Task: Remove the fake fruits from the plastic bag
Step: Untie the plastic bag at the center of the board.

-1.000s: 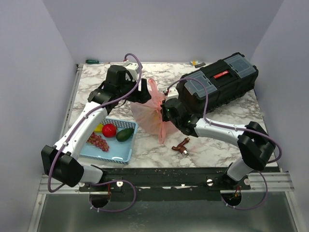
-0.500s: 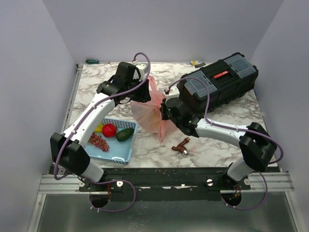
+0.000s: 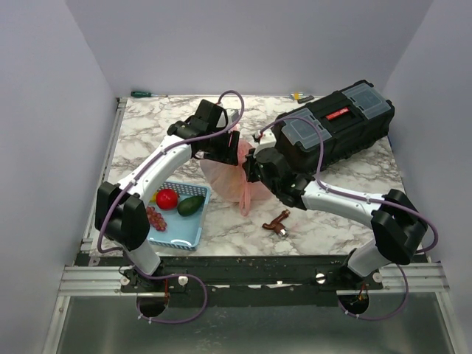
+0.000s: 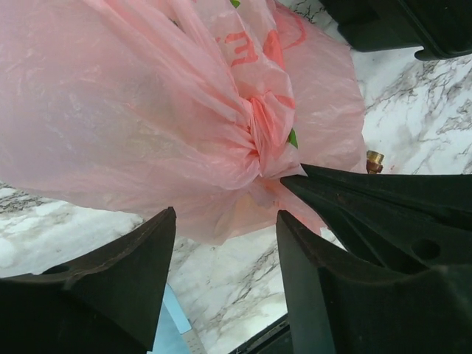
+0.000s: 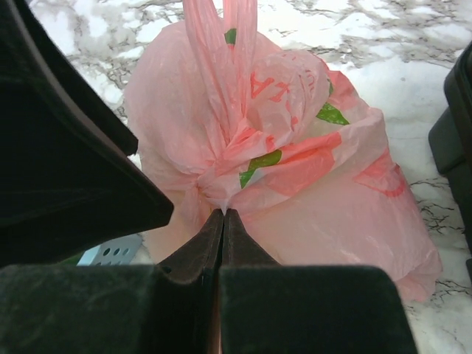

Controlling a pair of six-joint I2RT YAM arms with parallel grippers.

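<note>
The bag point(image 3: 230, 179) sits on the marble table point(image 3: 332, 214), about midway across it, with both arms bent in over it. The right gripper point(image 5: 223, 214) is clamped tight on the bag's twisted neck, where the pink film bunches into a knot; its two fingers meet with no gap to be seen. The left gripper point(image 4: 225, 221) comes at the bag from the other side with its jaws apart. A loose fold of film hangs down into the gap between its fingertips point(image 4: 158, 228), but nothing is pinched there. From the left wrist, the right arm's dark fingers show reaching in to the same knot.

The bag bulges below the neck and lies against the table, just beside the black toolbox point(image 3: 335, 127) and near the blue basket point(image 3: 184, 230). One red fruit point(image 3: 167, 198) lies in the basket, next to an avocado point(image 3: 190, 205) and some grapes point(image 3: 153, 217); the left arm crosses over the basket's far corner and hides part of it.

What the bag holds cannot be made out: the film is cloudy, and only red and green marks on its surface show. From above, the two grippers cover the top of the bag, so the neck is hidden in that view. In the right wrist view a dark mass fills the left side, too close to identify.
</note>
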